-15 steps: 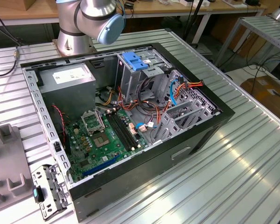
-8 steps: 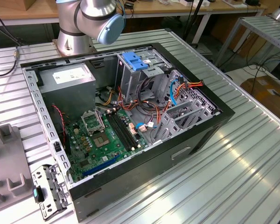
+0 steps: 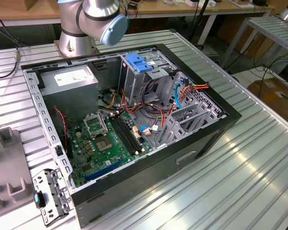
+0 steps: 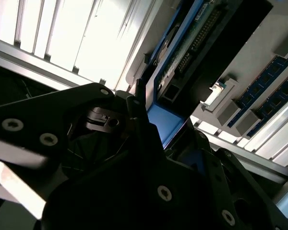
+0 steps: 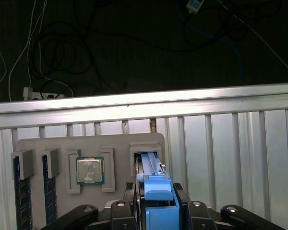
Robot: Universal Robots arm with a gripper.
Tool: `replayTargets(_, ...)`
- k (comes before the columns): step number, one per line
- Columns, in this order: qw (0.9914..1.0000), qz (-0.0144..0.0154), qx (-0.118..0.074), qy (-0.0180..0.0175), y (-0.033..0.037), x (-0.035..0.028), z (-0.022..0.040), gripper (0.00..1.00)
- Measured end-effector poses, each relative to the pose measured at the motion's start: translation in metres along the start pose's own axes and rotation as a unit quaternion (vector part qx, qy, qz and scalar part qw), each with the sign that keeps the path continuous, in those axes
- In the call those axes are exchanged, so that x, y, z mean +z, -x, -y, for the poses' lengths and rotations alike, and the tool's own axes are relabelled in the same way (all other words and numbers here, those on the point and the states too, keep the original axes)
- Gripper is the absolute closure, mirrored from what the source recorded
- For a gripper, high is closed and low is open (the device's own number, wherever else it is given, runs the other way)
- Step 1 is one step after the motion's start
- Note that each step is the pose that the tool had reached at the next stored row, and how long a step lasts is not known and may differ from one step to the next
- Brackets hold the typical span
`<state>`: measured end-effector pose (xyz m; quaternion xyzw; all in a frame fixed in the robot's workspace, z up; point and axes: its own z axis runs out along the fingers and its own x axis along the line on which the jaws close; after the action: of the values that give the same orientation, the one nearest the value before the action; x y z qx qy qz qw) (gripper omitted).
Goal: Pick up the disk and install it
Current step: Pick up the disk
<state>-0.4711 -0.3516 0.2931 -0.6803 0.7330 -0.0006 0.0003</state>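
1. Exterior view: at the exterior view's left edge I see the grey tray [image 3: 5, 177] lying on the ribbed table [image 3: 240, 182]. The open case [image 3: 182, 163] lies at centre frame. The arm [image 3: 93, 19] has its base at upper centre, beyond the case.

2. First wrist view: the tray [image 5: 120, 143] carries, in order, two blue sticks [image 5: 17, 187], the processor [image 5: 90, 171] and the disk [image 5: 151, 165]. The disk stands on edge in its tray slot, just beside the processor pocket.

3. The gripper [image 5: 156, 189] sits directly over the disk's near end. Its jaws are narrow and clamped on the disk's blue frame. One of the fingers [image 5: 178, 191] lies against each flat side, and I see no gap.

4. Second wrist view: the disk [image 4: 192, 43] runs straight out from between the jaws, circuit side showing. Its blue frame end is touching the dark finger.
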Motion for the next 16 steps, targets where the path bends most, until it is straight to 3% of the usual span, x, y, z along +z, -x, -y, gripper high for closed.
replayTargets(16, 1.00000, 0.0000, 0.000, 0.0000, 0.0000, -0.0013, 0.0000, 0.56)
